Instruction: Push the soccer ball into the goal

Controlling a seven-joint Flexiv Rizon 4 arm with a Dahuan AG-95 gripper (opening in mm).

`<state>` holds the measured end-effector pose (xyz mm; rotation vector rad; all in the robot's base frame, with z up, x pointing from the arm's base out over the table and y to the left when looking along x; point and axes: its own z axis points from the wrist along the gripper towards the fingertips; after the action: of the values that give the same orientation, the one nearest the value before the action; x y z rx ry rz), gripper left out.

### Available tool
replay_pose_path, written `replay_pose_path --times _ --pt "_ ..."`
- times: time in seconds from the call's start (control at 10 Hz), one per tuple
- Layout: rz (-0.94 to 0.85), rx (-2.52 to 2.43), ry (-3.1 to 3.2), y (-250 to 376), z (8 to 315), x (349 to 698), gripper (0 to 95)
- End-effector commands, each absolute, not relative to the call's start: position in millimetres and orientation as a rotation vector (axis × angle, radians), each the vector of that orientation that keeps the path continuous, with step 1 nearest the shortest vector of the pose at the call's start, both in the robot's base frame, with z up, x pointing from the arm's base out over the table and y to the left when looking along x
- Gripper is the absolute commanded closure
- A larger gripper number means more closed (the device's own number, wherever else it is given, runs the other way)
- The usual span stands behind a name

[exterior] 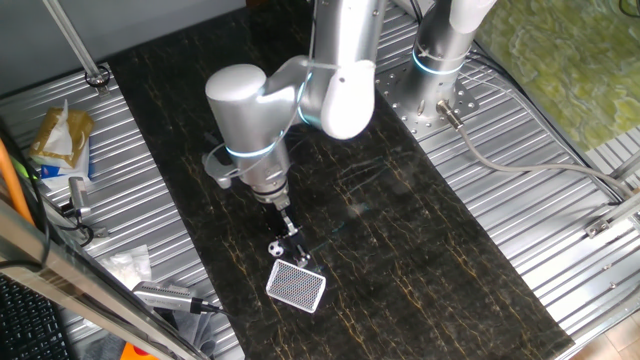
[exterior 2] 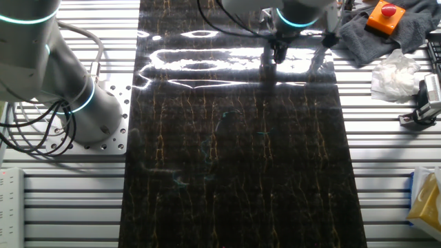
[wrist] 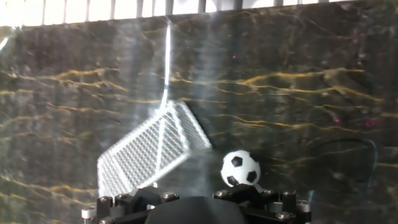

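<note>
My claw (exterior: 291, 236) is hanging low over the dark surface (exterior: 420, 250); it is open. The ball (wrist: 240, 168) is sitting just ahead of my claw, at about 1 o'clock in the hand view. The goal (wrist: 152, 147) is lying tilted at 10 o'clock, near the ball.

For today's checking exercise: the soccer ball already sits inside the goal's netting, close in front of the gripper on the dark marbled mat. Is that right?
Not quite. The soccer ball is outside the goal, beside its mouth on the dark marbled mat, as the hand view shows. It does lie close in front of the gripper.
</note>
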<state>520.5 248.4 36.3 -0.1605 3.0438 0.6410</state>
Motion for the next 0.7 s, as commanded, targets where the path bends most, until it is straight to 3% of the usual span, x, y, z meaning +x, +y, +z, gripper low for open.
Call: replay_pose_path --times 0.1,0.5,0.6,0.7 --pt "0.635 -0.145 3.042 255.6 35.7 524.5 0.0" --pt "0.62 -0.145 3.055 261.8 43.9 524.8 0.0" --pt "0.614 -0.149 3.056 261.5 44.8 524.6 19.0" --pt "0.606 -0.163 3.049 261.0 45.5 526.4 19.0"
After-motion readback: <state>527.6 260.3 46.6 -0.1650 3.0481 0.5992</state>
